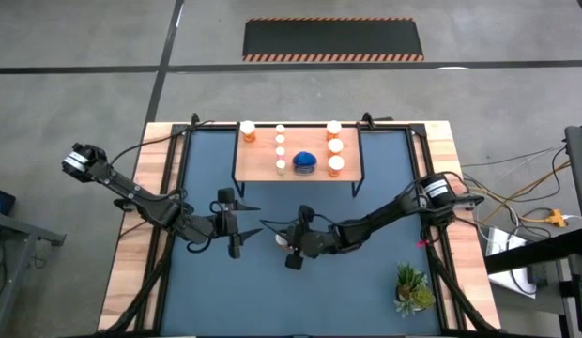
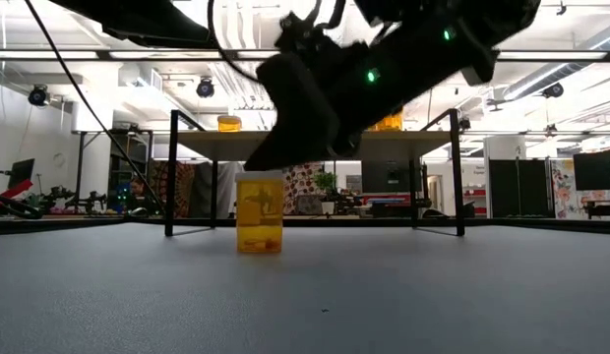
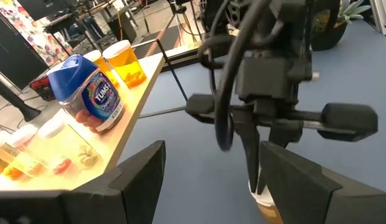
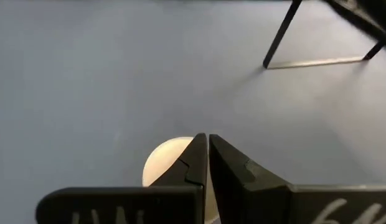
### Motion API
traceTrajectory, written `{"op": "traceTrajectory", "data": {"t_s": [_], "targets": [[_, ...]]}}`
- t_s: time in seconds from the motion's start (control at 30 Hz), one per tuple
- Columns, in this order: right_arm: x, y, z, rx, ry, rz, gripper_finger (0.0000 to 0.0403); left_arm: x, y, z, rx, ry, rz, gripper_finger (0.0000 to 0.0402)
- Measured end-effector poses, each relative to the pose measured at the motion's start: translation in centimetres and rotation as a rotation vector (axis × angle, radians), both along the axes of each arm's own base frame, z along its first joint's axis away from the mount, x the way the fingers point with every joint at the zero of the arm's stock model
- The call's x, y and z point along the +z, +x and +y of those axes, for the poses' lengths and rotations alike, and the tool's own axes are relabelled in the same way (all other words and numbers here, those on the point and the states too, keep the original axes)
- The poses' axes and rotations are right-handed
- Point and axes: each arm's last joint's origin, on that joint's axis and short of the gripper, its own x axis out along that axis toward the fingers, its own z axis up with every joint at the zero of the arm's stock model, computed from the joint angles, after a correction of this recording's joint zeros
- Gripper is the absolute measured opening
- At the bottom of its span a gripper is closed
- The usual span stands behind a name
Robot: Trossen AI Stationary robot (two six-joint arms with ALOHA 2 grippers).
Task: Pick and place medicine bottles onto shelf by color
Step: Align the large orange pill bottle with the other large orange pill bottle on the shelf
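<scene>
An orange medicine bottle with a white cap stands upright on the dark blue mat in front of the shelf. My right gripper is shut, its fingers slanting down onto the cap from the table's right. To the bottle's left my left gripper hovers open, pointing at the bottle, with nothing between its fingers. On the shelf stand a blue bottle, orange bottles and small pale bottles. My right gripper's shut fingertips stand right at the top of the bottle's white cap, coming from above at a slant. Whether they touch the cap I cannot tell. The bottle stands upright on the mat.
The shelf's thin black legs stand on the mat just beyond the bottle. A small green plant sits near the front right corner. Bare mat lies in front of both grippers.
</scene>
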Motion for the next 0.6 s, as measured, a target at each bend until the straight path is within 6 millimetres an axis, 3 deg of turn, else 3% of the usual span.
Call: {"op": "traceTrajectory", "data": {"t_s": [0.23,0.4,0.6], "targets": [[-0.7,0.1,0.1,-0.008,0.035,0.001,0.0008,0.0,0.0,0.0,0.000,-0.001,-0.001,0.0242],[1.4,-0.4,0.5,0.051,-0.029,-0.008,0.0008,0.0,0.0,0.0,0.008,-0.031,-0.009,0.0242],[4.1,-2.6,0.8,0.028,-0.189,0.066,0.0008,-0.4,0.3,-0.2,0.036,-0.147,-0.022,0.0242]]}}
